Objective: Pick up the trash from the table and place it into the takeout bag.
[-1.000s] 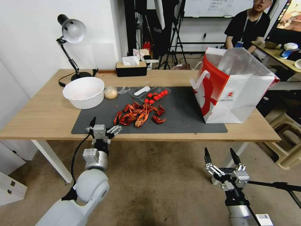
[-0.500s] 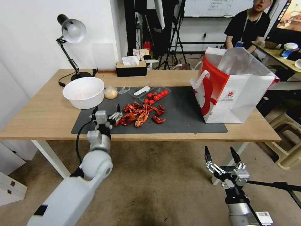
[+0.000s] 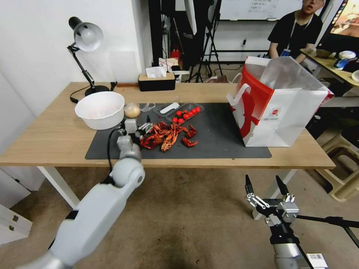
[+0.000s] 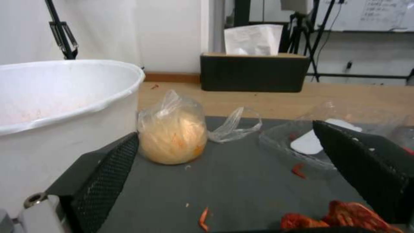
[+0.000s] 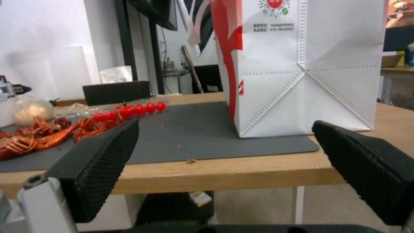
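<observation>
With my left gripper (image 3: 135, 126) open just before the small beige ball (image 4: 171, 133), I judge it soft and light, best held at its middle.

Head view high above the table (image 3: 56, 138), both wrist views low near the mat (image 4: 241, 181), sharing crayfish shells (image 5: 38, 137)

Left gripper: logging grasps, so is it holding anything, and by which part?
Nothing is held. The left gripper is open above the mat, short of the small beige ball.
</observation>
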Available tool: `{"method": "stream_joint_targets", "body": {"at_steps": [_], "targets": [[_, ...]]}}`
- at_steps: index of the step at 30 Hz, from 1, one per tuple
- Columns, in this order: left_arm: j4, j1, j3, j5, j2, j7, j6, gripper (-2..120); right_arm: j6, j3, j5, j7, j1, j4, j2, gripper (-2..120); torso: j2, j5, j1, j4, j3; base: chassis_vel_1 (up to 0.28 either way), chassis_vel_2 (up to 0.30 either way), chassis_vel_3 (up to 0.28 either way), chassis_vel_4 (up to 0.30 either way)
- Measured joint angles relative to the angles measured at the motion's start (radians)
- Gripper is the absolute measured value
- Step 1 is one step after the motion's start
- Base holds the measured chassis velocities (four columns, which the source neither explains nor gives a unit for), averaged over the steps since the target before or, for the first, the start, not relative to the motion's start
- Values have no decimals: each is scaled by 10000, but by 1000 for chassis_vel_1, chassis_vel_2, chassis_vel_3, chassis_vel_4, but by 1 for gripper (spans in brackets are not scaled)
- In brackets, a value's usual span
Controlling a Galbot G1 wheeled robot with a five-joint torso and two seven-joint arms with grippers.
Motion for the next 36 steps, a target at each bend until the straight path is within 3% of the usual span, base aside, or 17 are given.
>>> {"method": "stream_joint_targets", "body": {"at_steps": [6, 14, 20, 28, 36], "targets": [[1002, -1625, 799, -901, -451, -845, 1084, 100, 37, 74, 5, 5, -64, 12, 16, 100, 0, -1, 0, -3, 0, 0, 0, 0, 0], [2146, -2784, 1349, -1078, -905, -1549, 1653, 100, 57, 119, 48, 15, -63, 0, 16, 100, 0, -5, 0, 1, -1, 0, 0, 0, 0], [3477, -3906, 1609, -1321, -1454, -2220, 2282, 100, 72, 182, 134, 20, -65, -68, -24, 100, 0, -3, 0, 0, -1, 0, 0, 0, 0], [4635, -4753, 1682, -1741, -1901, -2521, 2584, 100, 89, 183, 169, 23, -45, -128, -26, 100, 0, -1, 0, 0, -1, 0, 0, 0, 0], [5204, -5112, 1673, -1840, -2072, -2590, 2734, 100, 101, 190, 196, 22, -53, -144, -50, 100, 0, -2, 0, -1, -1, 0, 0, 0, 0]]}}
